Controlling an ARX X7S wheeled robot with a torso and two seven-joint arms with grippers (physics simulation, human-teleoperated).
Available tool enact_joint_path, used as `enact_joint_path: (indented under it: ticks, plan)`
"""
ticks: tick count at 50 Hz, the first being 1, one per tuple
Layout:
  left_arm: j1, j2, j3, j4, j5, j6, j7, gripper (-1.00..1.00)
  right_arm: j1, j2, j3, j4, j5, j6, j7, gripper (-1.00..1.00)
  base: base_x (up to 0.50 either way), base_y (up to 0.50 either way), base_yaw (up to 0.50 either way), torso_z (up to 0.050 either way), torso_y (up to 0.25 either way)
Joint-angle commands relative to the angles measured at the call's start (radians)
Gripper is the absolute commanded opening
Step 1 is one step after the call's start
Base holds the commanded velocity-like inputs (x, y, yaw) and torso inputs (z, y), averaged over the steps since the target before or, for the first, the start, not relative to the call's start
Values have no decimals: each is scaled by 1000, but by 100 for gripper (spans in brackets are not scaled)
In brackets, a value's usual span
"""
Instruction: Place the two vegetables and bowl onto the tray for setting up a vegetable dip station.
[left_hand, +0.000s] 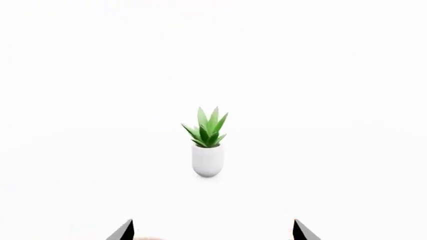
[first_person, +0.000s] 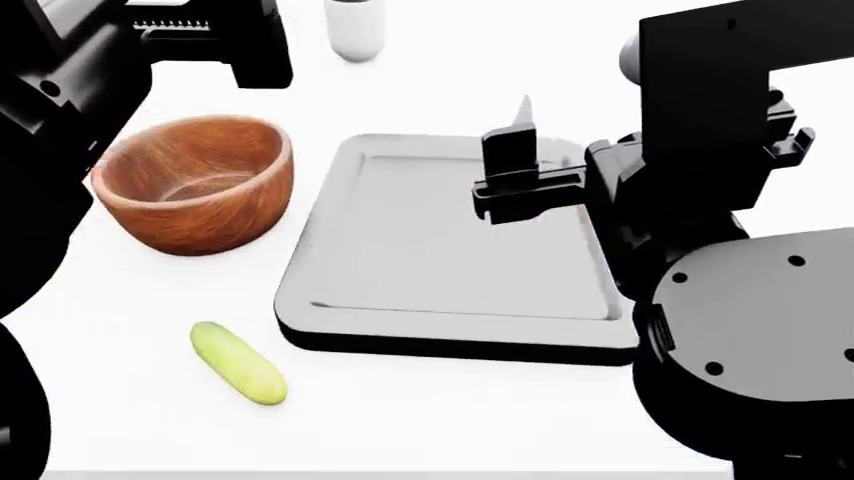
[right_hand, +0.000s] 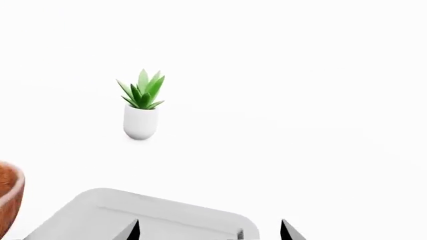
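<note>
Centrally, the flat grey rectangular tray (first_person: 400, 250) lies bare; the reddish-brown wooden bowl (first_person: 194, 185) and pale yellow-green cucumber (first_person: 239, 362) sit left; both grippers (left_hand: 212, 231) (right_hand: 209, 231) released

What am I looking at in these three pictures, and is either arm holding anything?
It is a two-armed robot at a white table. The wide picture comes from its head, looking down; the other two come from cameras near each arm's jaws. On the table lie a wooden bowl, a pale cucumber and an empty grey tray; I see no carrot. At the far side stands a small potted plant. The right gripper hangs above the tray, jaws apart, holding nothing. The left gripper shows only two spread tips, also nothing between them.
</note>
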Motion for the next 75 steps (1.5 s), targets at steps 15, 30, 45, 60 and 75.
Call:
enact_joint_path:
  ticks: [15,30,45,60,75]
  plan:
    - [-5,-22,28,6,7,33,16,100,18,12,-21,-27,-51,-53,-49,100,56,68,0,0,1]
    - [-1,-43,31,1,1,59,16,100,24,20,-45,-9,-31,-74,-9,100,58,0,0,0,0]
    - [9,-98,52,-161,173,57,89,100,97,76,-50,3,60,-109,81,100,0,0,0,0,0]
    - [30,-82,28,-337,72,136,-64,100,115,126,-124,-7,66,-192,75,100,0,0,0,0,0]
    - [106,-235,261,-378,-119,532,-141,100,124,144,-161,-8,60,-226,67,100,0,0,0,0,0]
